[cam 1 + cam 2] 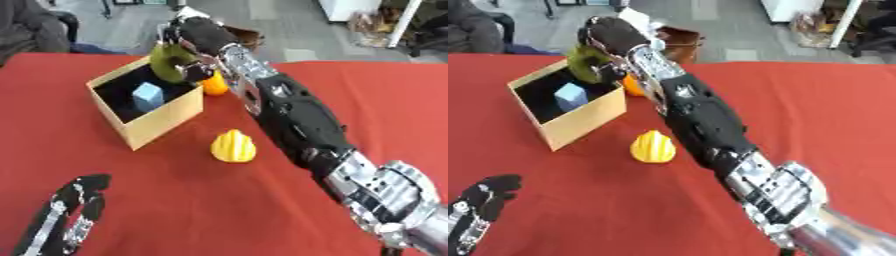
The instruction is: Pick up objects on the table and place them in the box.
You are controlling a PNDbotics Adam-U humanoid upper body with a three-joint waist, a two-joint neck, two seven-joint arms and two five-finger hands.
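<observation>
While held, green object [171, 62] unlabelled.

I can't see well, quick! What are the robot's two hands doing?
Right hand: fingers curled round a green fruit, above the box.
Left hand: open, holding nothing, at the lower left.

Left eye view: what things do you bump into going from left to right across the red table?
Left robot hand at the lower corner → blue block inside the box → yellow object → black and silver right arm.
</observation>
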